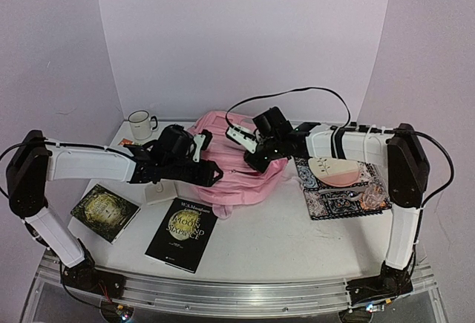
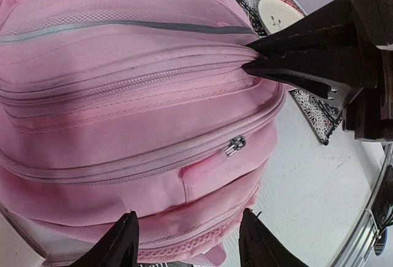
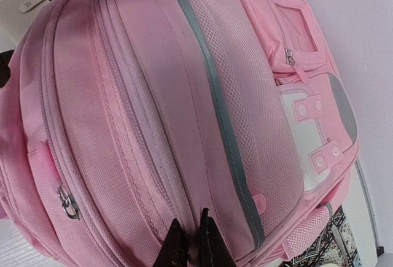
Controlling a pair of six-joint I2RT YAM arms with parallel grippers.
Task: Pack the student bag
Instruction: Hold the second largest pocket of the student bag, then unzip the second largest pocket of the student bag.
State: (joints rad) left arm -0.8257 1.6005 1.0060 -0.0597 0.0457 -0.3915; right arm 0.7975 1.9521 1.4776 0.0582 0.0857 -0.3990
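Observation:
The student bag (image 1: pixel 236 188) is a big pink backpack lying in the middle of the table. My left gripper (image 1: pixel 208 173) comes from the left and straddles the bag's lower bulge (image 2: pixel 178 218). Its fingers (image 2: pixel 123 242) are open in front of the fabric, below a metal zip pull (image 2: pixel 234 145). My right gripper (image 1: pixel 256 161) reaches in from the right. Its jaws are pinched together on the zip seam on top of the bag (image 3: pixel 153 95), as the right wrist view (image 3: pixel 191 233) shows. The left wrist view shows its dark tips (image 2: pixel 253 58) biting that seam.
A black paperback (image 1: pixel 182 234) and a dark book with a gold disc (image 1: pixel 105 211) lie at the front left, with a small white card (image 1: pixel 159 191) beside them. A white mug (image 1: pixel 139 124) stands at the back left. A patterned book (image 1: pixel 338 198) at the right carries a pink-and-white case (image 1: pixel 334 171).

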